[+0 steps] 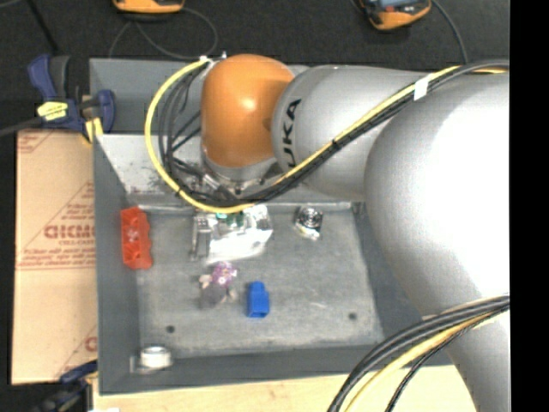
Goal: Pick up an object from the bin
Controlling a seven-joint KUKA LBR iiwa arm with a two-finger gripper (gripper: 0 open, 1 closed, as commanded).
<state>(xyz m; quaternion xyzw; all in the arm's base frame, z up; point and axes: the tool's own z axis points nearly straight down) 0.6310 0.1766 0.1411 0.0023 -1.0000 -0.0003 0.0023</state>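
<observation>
Low over the back of the grey bin (300, 303): claw (225, 230), grip impossible to tell. Directly beneath, white crumpled packet (244, 244), long axis left-right. Just in front, purple toy (220, 280), blue block (257, 299).

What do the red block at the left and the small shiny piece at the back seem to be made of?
The red block looks like matte plastic: even colour, no glints. The shiny piece is probably polished metal: bright reflections.
</observation>
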